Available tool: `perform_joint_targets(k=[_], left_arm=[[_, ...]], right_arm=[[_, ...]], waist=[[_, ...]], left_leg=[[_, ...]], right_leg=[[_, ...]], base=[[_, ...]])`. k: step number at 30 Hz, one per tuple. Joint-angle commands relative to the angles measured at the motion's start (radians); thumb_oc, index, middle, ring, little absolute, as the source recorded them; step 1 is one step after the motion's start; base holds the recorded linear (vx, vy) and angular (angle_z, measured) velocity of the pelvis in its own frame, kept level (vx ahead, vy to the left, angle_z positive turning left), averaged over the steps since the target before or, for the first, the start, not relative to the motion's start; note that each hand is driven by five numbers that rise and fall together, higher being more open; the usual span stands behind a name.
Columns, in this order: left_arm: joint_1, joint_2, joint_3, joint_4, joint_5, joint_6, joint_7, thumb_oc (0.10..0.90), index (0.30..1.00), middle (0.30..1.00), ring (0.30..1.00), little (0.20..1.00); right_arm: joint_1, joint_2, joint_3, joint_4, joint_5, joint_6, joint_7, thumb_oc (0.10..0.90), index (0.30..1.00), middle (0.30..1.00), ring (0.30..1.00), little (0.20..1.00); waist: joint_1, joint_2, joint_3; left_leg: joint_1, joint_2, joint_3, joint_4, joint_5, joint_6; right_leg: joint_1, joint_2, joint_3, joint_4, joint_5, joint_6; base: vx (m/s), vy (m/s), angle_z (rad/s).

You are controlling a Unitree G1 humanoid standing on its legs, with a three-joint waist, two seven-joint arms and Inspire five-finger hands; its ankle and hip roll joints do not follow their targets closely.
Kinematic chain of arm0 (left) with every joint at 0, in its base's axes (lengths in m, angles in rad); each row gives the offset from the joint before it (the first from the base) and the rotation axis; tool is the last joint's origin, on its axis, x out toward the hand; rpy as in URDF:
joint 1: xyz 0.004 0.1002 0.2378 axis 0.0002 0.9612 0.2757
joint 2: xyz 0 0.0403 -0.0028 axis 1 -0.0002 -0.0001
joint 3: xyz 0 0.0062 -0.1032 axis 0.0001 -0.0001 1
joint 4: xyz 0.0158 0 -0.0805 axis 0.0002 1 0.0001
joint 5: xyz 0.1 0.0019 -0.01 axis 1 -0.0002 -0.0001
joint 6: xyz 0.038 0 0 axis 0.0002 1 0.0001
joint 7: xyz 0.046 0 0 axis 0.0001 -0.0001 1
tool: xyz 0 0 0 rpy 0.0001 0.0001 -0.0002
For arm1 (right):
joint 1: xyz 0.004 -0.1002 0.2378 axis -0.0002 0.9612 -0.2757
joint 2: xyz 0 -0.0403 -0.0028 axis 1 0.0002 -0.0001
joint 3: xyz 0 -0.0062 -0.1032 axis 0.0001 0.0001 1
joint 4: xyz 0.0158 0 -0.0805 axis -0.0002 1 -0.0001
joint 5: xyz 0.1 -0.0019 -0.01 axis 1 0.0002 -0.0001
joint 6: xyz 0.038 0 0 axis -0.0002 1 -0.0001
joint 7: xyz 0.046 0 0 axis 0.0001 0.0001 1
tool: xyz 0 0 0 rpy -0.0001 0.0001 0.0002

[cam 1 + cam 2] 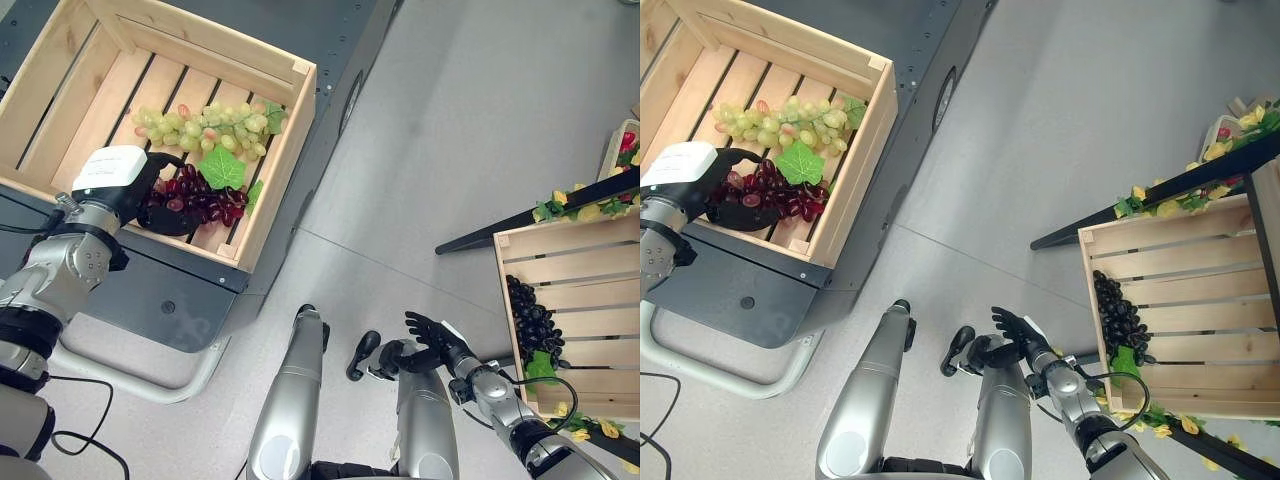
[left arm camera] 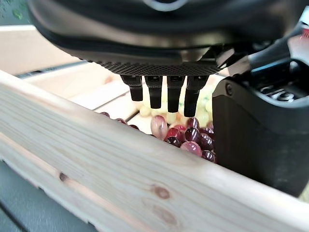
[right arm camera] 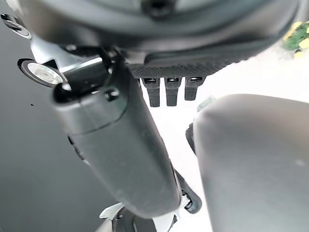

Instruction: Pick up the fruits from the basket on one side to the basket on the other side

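The left hand [image 1: 150, 195] reaches down inside the left crate [image 1: 275, 175], over the red grapes [image 1: 200, 200], apparently to lift that bunch out. In its wrist view the fingers [image 2: 155, 92] hang straight above the grapes, not yet closed on them. Further back in this crate lie green grapes [image 1: 205, 130], with a green leaf [image 1: 222, 168] between the two bunches. The right crate [image 1: 575, 270], well apart across the floor, holds black grapes [image 1: 530, 315]. The right hand [image 1: 432, 340] hangs relaxed and empty near that crate, probably idle.
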Motion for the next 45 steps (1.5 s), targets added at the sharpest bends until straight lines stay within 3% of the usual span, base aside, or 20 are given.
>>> perform_joint_targets(k=[1, 10, 17, 24, 29, 30, 31, 32, 38, 45], left_arm=[[-0.076, 0.083, 0.059, -0.046, -0.065, -0.015, -0.036, 0.800, 0.900, 0.900, 0.900, 0.900], [-0.135, 0.039, 0.021, -0.027, -0.094, 0.002, -0.048, 0.800, 0.900, 0.900, 0.900, 0.900], [-0.179, -0.035, -0.009, 0.008, -0.092, -0.062, -0.036, 0.800, 0.900, 0.900, 0.900, 0.900], [-0.281, -0.060, -0.139, -0.029, -0.049, -0.004, -0.136, 0.800, 0.900, 0.900, 0.900, 0.900], [-0.339, -0.066, -0.228, -0.019, 0.082, 0.021, -0.235, 0.800, 0.900, 0.900, 0.900, 0.900], [-0.356, -0.062, -0.261, -0.023, 0.106, 0.031, -0.261, 0.733, 0.799, 0.799, 0.799, 0.799], [-0.373, -0.059, -0.284, -0.027, 0.124, 0.040, -0.267, 0.524, 0.486, 0.486, 0.486, 0.486], [-0.389, -0.056, -0.306, -0.029, 0.120, 0.048, -0.270, 0.400, 0.300, 0.300, 0.300, 0.300], [-0.480, -0.035, -0.396, -0.037, 0.139, 0.108, -0.200, 0.400, 0.300, 0.300, 0.300, 0.300], [-0.470, 0.011, -0.386, -0.058, 0.172, 0.117, -0.147, 0.400, 0.300, 0.300, 0.300, 0.300]], right_arm=[[0.036, -0.084, -0.044, -0.032, -0.005, -0.079, 0.004, 0.800, 0.900, 0.900, 0.900, 0.900], [0.027, -0.075, -0.041, -0.044, 0.011, -0.079, -0.020, 0.800, 0.900, 0.900, 0.900, 0.900], [0.015, -0.066, -0.027, -0.041, 0.015, -0.083, -0.029, 0.800, 0.900, 0.900, 0.900, 0.900], [-0.001, -0.062, -0.022, -0.055, 0.033, -0.091, -0.030, 0.800, 0.900, 0.900, 0.900, 0.900], [-0.016, -0.069, -0.020, -0.063, 0.038, -0.093, -0.034, 0.800, 0.900, 0.900, 0.900, 0.900], [-0.022, -0.073, -0.018, -0.057, 0.044, -0.092, -0.034, 0.800, 0.900, 0.900, 0.900, 0.900], [-0.030, -0.077, -0.018, -0.051, 0.051, -0.092, -0.033, 0.800, 0.900, 0.900, 0.900, 0.900], [-0.035, -0.081, -0.016, -0.046, 0.056, -0.094, -0.032, 0.800, 0.900, 0.900, 0.900, 0.900], [-0.038, -0.089, -0.018, -0.009, 0.059, -0.124, -0.019, 0.800, 0.900, 0.900, 0.900, 0.900], [-0.025, -0.086, -0.035, 0.005, 0.063, -0.134, -0.018, 0.800, 0.900, 0.900, 0.900, 0.900]], waist=[[0.000, 0.043, -0.010], [-0.007, 0.023, -0.010], [-0.023, 0.003, -0.010], [-0.040, -0.004, -0.010], [-0.055, -0.002, -0.010], [-0.058, 0.001, -0.010], [-0.061, 0.004, -0.010], [-0.064, 0.006, -0.010], [-0.073, 0.015, -0.010], [-0.062, 0.029, -0.010]], left_leg=[[0.071, -0.028, 0.060, -0.128, 0.032, 0.065], [0.038, -0.019, 0.053, -0.146, 0.043, 0.064], [0.015, -0.008, 0.055, -0.155, 0.050, 0.064], [0.004, -0.006, 0.053, -0.171, 0.053, 0.064], [0.001, 0.002, 0.063, -0.185, 0.058, 0.064], [0.004, 0.005, 0.067, -0.191, 0.058, 0.063], [0.000, 0.005, 0.067, -0.194, 0.062, 0.062], [0.002, 0.006, 0.070, -0.198, 0.063, 0.062], [0.022, 0.012, 0.082, -0.201, 0.054, 0.062], [0.086, 0.003, 0.083, -0.214, 0.047, 0.059]], right_leg=[[0.087, 0.036, 0.004, -0.070, 0.097, -0.019], [0.053, 0.048, -0.003, -0.084, 0.113, -0.015], [0.023, 0.060, 0.002, -0.090, 0.124, -0.016], [0.000, 0.067, 0.011, -0.102, 0.141, -0.007], [-0.013, 0.067, 0.018, -0.110, 0.152, -0.002], [-0.013, 0.069, 0.022, -0.112, 0.154, 0.000], [-0.019, 0.068, 0.023, -0.112, 0.156, 0.000], [-0.021, 0.067, 0.025, -0.113, 0.157, 0.001], [-0.009, 0.062, 0.029, -0.123, 0.156, 0.003], [0.050, 0.053, 0.027, -0.143, 0.153, 0.006]], base=[[0.00, 0.000, 0.00], [-0.02, -0.010, 0.00], [-0.05, 0.006, 0.03], [-0.04, 0.005, -0.01], [-0.05, 0.021, -0.03], [-0.04, 0.028, -0.04], [-0.04, 0.027, -0.05], [-0.05, 0.025, -0.08], [-0.02, 0.007, -0.08], [0.00, -0.019, -0.02]])
